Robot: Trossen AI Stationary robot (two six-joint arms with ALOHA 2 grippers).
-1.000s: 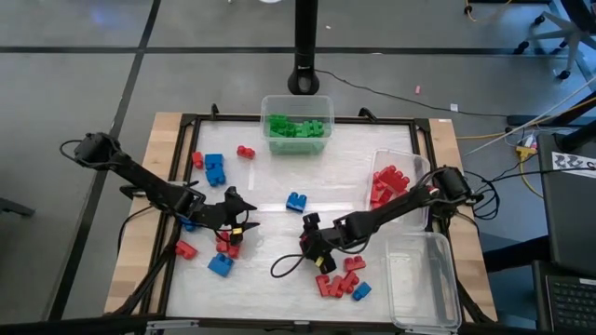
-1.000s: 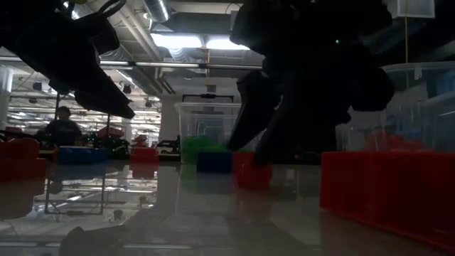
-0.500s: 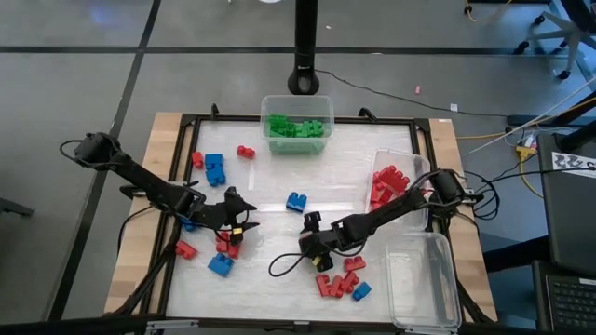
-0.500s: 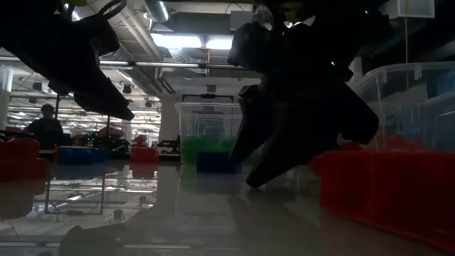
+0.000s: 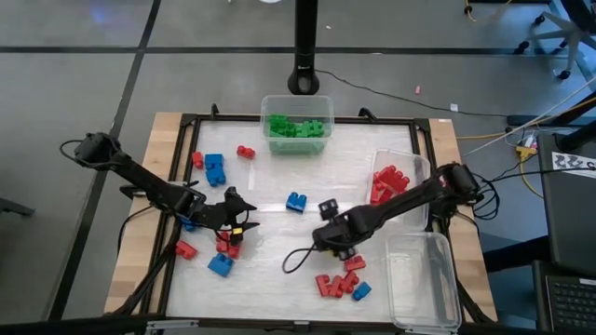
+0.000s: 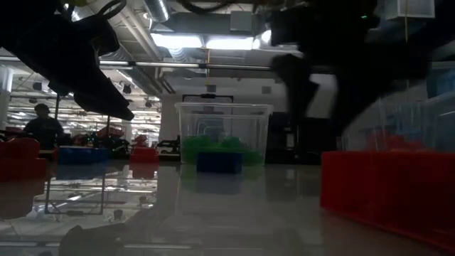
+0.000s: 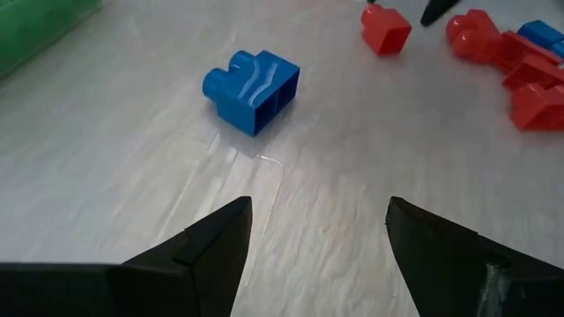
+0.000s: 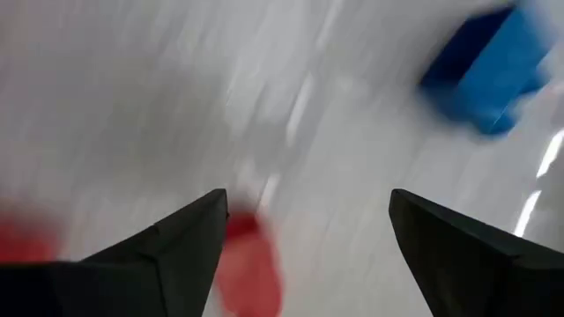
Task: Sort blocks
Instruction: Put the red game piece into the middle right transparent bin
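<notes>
Right tool hangs mid-counter with fingers spread, empty, near a blue block and above a red cluster by the near edge. Left tool, also spread, waits over red blocks toward the left edge. Green blocks fill the far-edge tub.

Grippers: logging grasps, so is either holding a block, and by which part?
Neither. The left gripper and the right gripper both stand open with nothing between the fingers.
</notes>
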